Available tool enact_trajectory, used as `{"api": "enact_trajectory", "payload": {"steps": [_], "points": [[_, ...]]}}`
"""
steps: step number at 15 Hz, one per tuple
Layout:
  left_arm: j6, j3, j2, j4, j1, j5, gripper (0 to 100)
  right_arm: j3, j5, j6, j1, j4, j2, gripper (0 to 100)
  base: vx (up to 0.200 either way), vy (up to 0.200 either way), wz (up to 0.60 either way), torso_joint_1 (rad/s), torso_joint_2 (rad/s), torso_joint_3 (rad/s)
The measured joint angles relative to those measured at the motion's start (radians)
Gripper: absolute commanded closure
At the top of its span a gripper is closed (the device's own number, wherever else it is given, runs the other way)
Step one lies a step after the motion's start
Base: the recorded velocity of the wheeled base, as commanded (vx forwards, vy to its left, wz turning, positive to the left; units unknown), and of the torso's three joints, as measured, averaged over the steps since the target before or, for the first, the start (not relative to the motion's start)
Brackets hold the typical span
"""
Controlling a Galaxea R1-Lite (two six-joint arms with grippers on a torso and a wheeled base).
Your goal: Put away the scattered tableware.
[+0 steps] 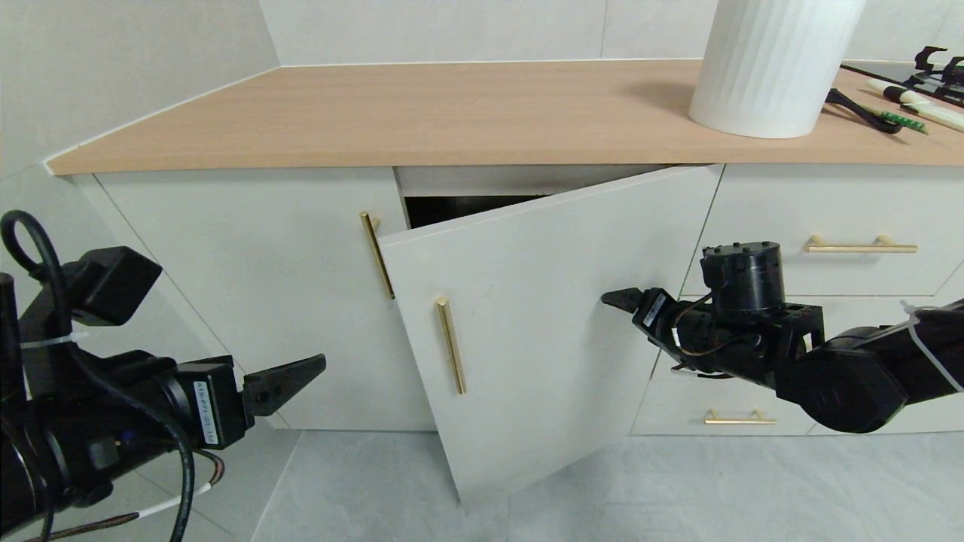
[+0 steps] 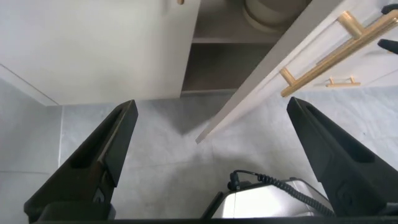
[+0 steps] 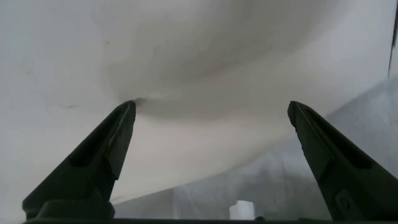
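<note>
1. Head view first. The cupboard door (image 1: 542, 324) hangs partly open under the worktop (image 1: 452, 113), its gold handle (image 1: 450, 345) on the free edge. The right gripper (image 1: 629, 305) sits right at the door's outer face, on the hinge side. The left gripper (image 1: 297, 374) hovers low, well apart from the door.
2. A few long utensils, not the tableware, lie at the far right of the worktop, just beside a white ribbed vessel (image 1: 768, 68). They are far from both grippers, and I'd say the putting-away is nearly done.
3. Left wrist view now. The left gripper (image 2: 211, 106) has its jaws spread wide and empty over the floor (image 2: 186, 162). Here is what the head view hides: behind the door (image 2: 261, 81) and its handle (image 2: 336, 50) I can see a shelf (image 2: 230, 34) and the foot of a round vessel (image 2: 267, 12) already inside.
4. Right wrist view. The right gripper (image 3: 211, 106) is also wide and empty, facing the plain door (image 3: 205, 50). One fingertip (image 3: 127, 112) looks as if it touches the panel; I can't be sure.
5. The risks as I see them:
   - A push on that outer face would swing the door shut rather than open.
   - A hard swing the other way could strike the right arm.
   - Reaching near the utensils later could knock the ribbed vessel.
</note>
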Motion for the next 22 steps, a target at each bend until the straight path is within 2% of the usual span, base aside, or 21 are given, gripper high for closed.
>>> {"api": "enact_trajectory", "payload": {"steps": [14, 22], "points": [[0.0, 0.001, 0.0, 0.0, 0.0, -0.002, 0, -0.151, -0.193, 0.068, -0.044, -0.013, 0.116, 0, 0.0, 0.0, 0.0, 0.0, 0.0, 0.0], [-0.001, 0.002, 0.005, 0.0, 0.0, -0.002, 0, -0.177, -0.201, 0.071, -0.064, -0.012, 0.144, 0, 0.0, 0.0, 0.0, 0.0, 0.0, 0.0]]}}
